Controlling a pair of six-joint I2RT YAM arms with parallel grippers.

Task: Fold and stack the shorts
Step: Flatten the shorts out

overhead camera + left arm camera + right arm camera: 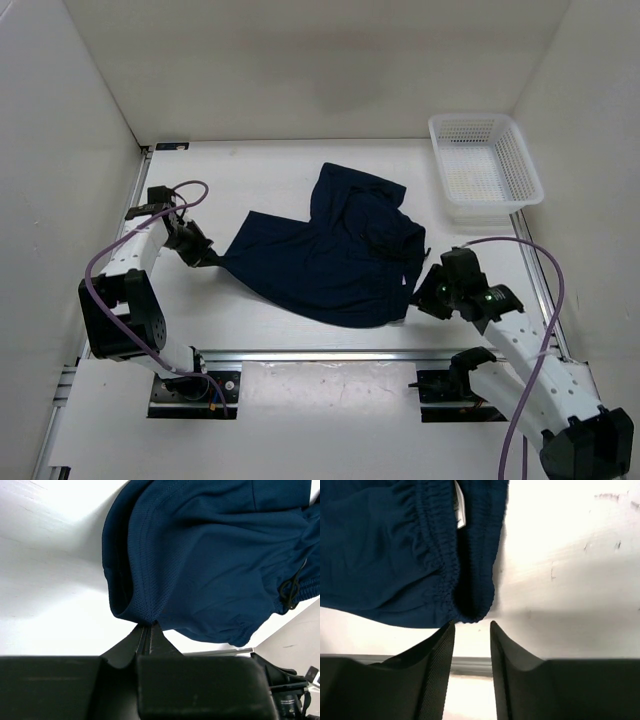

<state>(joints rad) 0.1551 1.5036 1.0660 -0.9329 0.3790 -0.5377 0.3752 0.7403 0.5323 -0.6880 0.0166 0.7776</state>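
Note:
The dark navy shorts [330, 250] lie spread across the middle of the white table, waistband toward the right. My left gripper [207, 259] is shut on the hem corner of the left leg; in the left wrist view the fabric [200, 555] runs away from the pinched tips [146, 626]. My right gripper [425, 290] sits at the right end of the gathered waistband [440, 565]. Its jaws stand open just below the waistband's folded corner, with nothing between them [471, 625]. A white label [459, 505] shows inside the waistband.
A white mesh basket [485, 165] stands at the back right corner. White walls enclose the table on three sides. An aluminium rail [330, 355] runs along the near edge between the arm bases.

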